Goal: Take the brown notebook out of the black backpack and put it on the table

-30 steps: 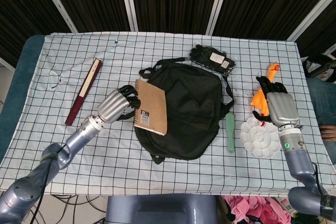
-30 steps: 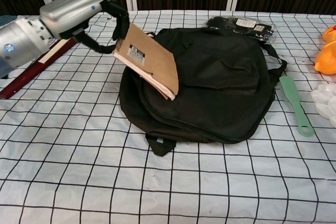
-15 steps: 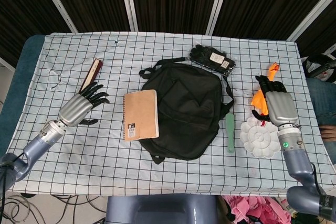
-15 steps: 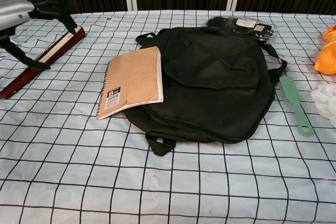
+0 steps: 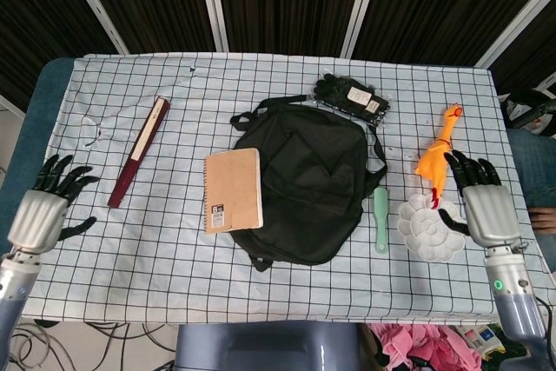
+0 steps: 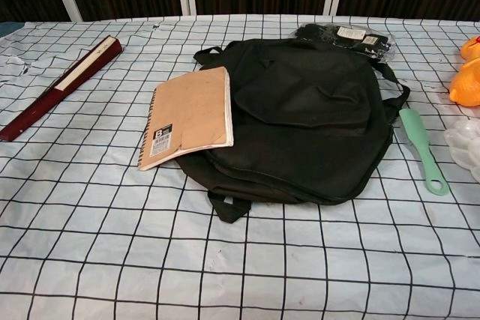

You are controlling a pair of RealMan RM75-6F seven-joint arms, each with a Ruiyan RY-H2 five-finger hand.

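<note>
The brown spiral notebook (image 5: 233, 189) lies flat beside the black backpack (image 5: 311, 182), its right edge resting on the bag's left side; the chest view shows the notebook (image 6: 189, 115) and the backpack (image 6: 307, 121) the same way. My left hand (image 5: 48, 204) hovers at the table's far left edge, fingers spread and empty, well away from the notebook. My right hand (image 5: 483, 203) is at the far right near the white palette, fingers apart, holding nothing. Neither hand shows in the chest view.
A dark red folded fan (image 5: 138, 150) lies left of the notebook. Black gloves in a packet (image 5: 352, 96) sit behind the bag. A green spatula (image 5: 380, 218), a white paint palette (image 5: 427, 229) and an orange rubber chicken (image 5: 438, 154) lie to the right.
My left hand let go of the notebook, which dropped flat beside the backpack, then drew back to the table's left edge. My right hand slid down and right, off the orange chicken.
</note>
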